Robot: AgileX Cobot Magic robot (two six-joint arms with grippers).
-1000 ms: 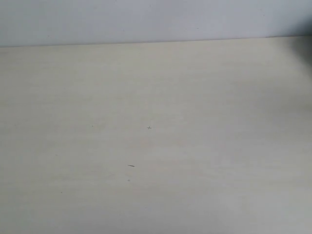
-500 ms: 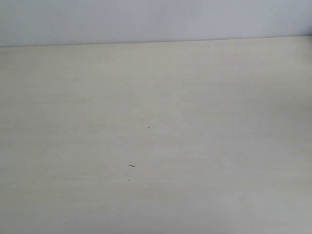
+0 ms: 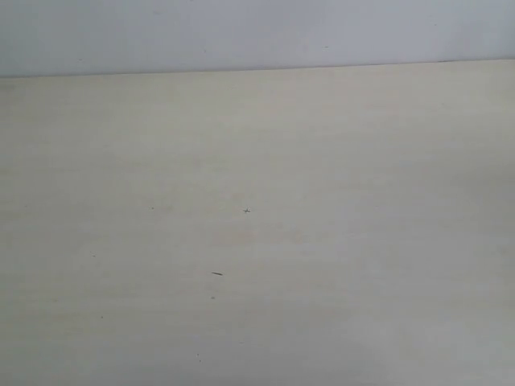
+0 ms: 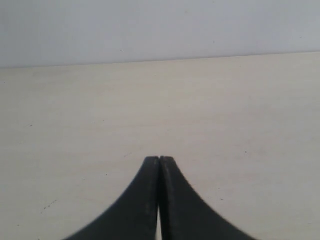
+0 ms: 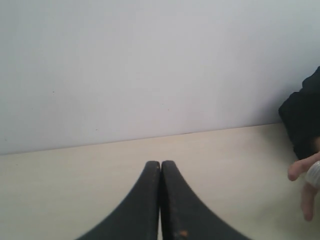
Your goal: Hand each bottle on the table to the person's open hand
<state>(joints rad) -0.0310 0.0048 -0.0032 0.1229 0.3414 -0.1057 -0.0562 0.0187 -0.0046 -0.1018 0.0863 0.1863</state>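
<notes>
I see no bottles on the worktop [image 3: 257, 241]. The left end effector [image 4: 159, 159] and right end effector [image 5: 160, 163] are fully closed above the worktop, holding nothing. The hand [image 5: 302, 169] hovers over the worktop, curled around something pale [image 5: 314, 175], possibly a bottle. I judge handover essentially complete.

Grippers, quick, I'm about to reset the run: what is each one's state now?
Left gripper: closed, empty.
Right gripper: closed, empty.
Person's hand: partly in view, contents unclear.
</notes>
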